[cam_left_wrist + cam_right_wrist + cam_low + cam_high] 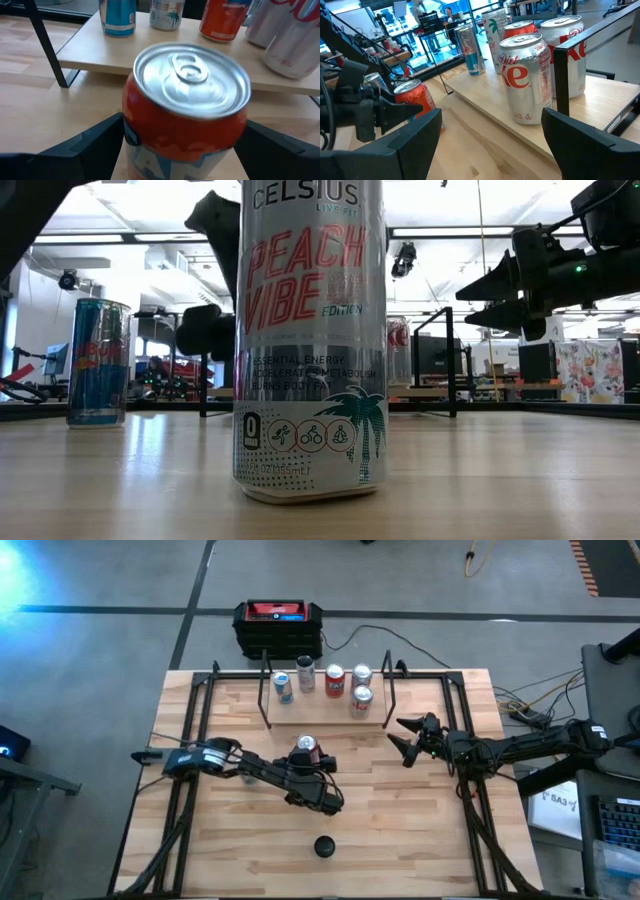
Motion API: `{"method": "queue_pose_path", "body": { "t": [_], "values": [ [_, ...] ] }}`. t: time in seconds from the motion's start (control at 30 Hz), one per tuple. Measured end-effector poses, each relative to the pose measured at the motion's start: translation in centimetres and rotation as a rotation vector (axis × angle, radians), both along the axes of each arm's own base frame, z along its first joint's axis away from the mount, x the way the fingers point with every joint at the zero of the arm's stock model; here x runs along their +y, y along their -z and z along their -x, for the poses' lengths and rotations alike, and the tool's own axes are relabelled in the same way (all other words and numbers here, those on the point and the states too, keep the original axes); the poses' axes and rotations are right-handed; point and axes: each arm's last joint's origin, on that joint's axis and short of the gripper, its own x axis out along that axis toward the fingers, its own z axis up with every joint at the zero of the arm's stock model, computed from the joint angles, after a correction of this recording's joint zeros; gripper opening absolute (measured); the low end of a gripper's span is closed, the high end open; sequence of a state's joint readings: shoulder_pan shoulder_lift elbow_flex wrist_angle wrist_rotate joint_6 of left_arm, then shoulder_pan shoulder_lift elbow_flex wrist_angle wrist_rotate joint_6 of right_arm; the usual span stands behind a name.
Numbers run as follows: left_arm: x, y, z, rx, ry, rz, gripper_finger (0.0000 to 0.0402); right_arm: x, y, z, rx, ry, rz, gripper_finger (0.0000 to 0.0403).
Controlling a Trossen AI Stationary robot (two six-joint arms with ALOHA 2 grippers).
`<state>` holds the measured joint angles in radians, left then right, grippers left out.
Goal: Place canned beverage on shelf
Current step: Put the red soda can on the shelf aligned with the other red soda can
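An orange can with a silver top stands on the table just in front of the shelf, a light-wood plank with black rod uprights. Several cans stand on the shelf: a blue one, a white one, a red one and two silver ones. My left gripper reaches in from the table's near side and is shut on the orange can. My right gripper hangs open near the shelf's right end, holding nothing. My left gripper has the orange can between its two fingers, one on each opposite side of the can's wall, below the top rim. The fingers come from the table's near side, slanting a little downward. The can's base is hidden in the wrist view.
A black-and-red box sits beyond the table's far edge. The black low camera stands near the table's front. In the low view a tall silver can fills the foreground and a blue can stands at the left.
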<state>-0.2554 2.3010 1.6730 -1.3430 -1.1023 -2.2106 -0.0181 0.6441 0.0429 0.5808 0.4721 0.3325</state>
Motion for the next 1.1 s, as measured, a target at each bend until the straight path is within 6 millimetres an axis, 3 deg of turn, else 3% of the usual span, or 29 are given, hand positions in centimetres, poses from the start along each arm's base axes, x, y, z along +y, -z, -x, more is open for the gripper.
{"method": "queue_pose_path", "body": {
  "t": [0.4, 0.67, 1.1],
  "values": [
    [0.11, 0.53, -0.06, 0.006, -0.007, -0.002, 0.0325, -0.01, 0.0, 0.0, 0.0, 0.0, 0.0, 0.0327],
    [0.44, 0.54, -0.19, 0.045, 0.01, -0.01, 0.028, 0.0, -0.01, 0.0, 0.0, 0.0, 0.0, 0.0327],
    [0.55, 0.38, -0.41, 0.037, 0.014, -0.016, 0.0279, -0.01, -0.01, 0.0, 0.0, 0.0, 0.0, 0.0327]
  ]
}}
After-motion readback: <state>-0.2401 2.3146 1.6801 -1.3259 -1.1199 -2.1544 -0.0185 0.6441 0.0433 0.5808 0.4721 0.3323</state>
